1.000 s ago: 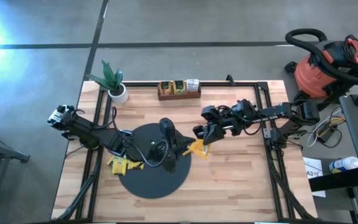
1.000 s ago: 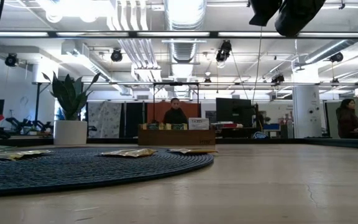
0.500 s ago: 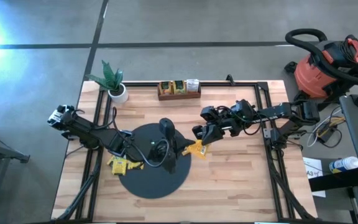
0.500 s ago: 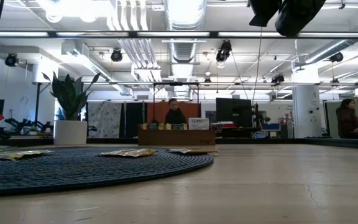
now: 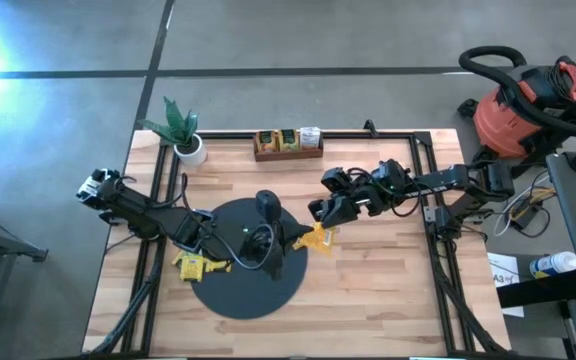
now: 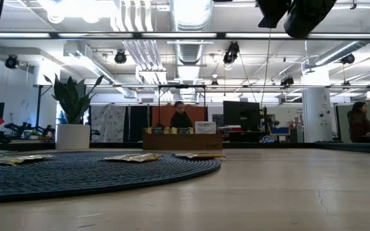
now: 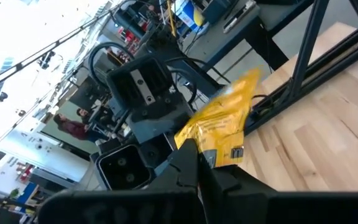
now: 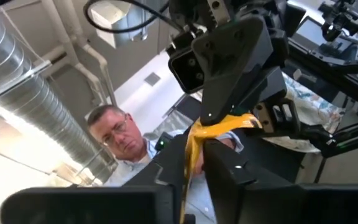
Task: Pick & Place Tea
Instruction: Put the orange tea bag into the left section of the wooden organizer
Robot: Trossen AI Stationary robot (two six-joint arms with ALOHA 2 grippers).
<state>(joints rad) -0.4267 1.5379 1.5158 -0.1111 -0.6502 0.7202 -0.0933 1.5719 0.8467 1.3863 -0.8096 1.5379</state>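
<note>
On the pale wooden worktop (image 5: 368, 290), the black round woven mat (image 5: 243, 295) lies left of centre, toward the near edge. Both arms meet above the mat's right rim. The left gripper (image 5: 293, 238) reaches in from the worktop's left edge and the right gripper (image 5: 320, 222) from the right edge, so they face each other nose to nose.

The relation you need to watch is the small flat yellow tea packet (image 5: 317, 239) that sits between them, off the surface. In the left wrist view, the left jaws are clamped on the packet's lower corner (image 7: 219, 124), and its length runs away toward the right gripper. In the right wrist view, the packet is edge-on (image 8: 219, 124) inside the right jaws. Those jaws are opening and now only flank it.

To my eye, the left arm owns the packet now.
</note>
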